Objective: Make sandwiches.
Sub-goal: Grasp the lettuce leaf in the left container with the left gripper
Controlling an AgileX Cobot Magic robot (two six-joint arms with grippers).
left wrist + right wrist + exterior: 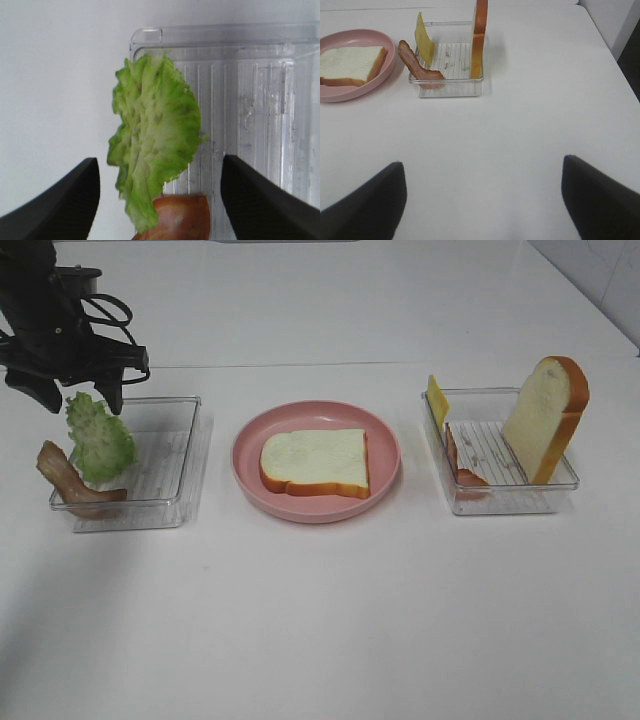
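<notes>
At the left of the high view, the ruffled green toy lettuce leaf [98,437], upright at the clear plastic tray's [165,512] left wall, is framed by the left gripper's [80,398] spread jaws and, judged light and floppy, is best pinched mid-leaf.

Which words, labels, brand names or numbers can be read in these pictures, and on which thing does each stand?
None can be read. The pink plate, the flat bread slice, the upright bread slice, the left clear tray, the right clear tray and the white table show no writing, label or number.
</notes>
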